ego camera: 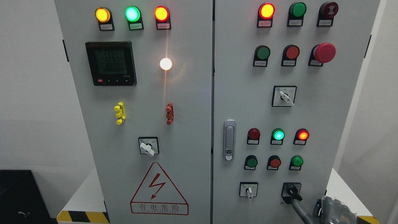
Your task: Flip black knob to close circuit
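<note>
At lower right, right hand (331, 211), grey finger touching black knob (293, 190), grip unclear

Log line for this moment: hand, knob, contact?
right hand lower right | finger reaching black knob | contact: appears touching | knob handle angled down-right | left hand not in view

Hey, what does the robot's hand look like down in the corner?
Only the right hand shows, at the lower right: a slim dark grey finger with a matte surface, leading back to a bulkier grey metallic body. No cables or markings are clear.
</note>
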